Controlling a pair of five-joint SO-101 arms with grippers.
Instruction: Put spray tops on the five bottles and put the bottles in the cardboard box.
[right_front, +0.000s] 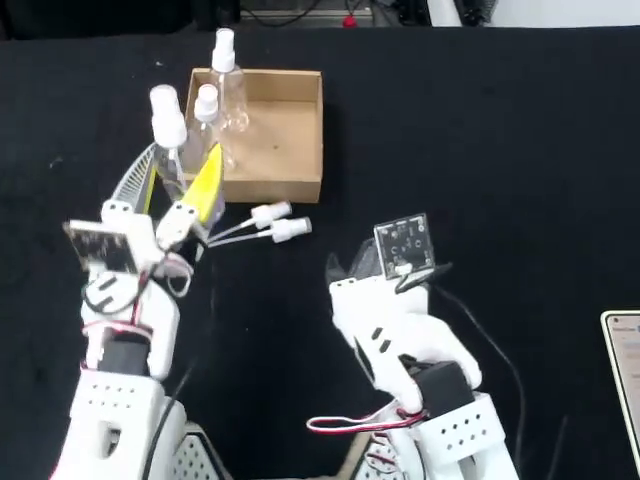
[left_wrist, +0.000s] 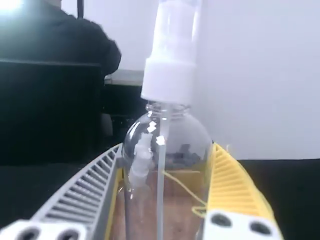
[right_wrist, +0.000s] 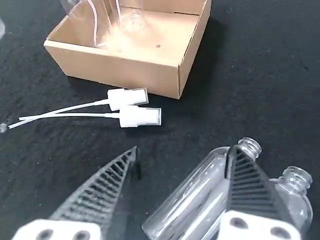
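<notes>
My left gripper (right_front: 182, 157) is shut on a clear bottle (right_front: 170, 160) that carries a white spray top; it hangs upright just outside the cardboard box (right_front: 270, 186), at the box's left front corner. The left wrist view has that bottle (left_wrist: 167, 135) between the grey and yellow fingers. Two capped bottles (right_front: 228, 85) stand inside the box. Two loose spray tops (right_wrist: 127, 97) (right_wrist: 140, 116) lie in front of the box. My right gripper (right_wrist: 184, 150) is open low over an uncapped bottle (right_wrist: 200, 200) lying on the table. A second uncapped bottle (right_wrist: 295, 195) lies just outside its dark finger.
The table is covered in black cloth (right_front: 480, 150). A white flat object (right_front: 622, 360) pokes in at the right edge. The right half of the box floor (right_front: 290, 125) is bare.
</notes>
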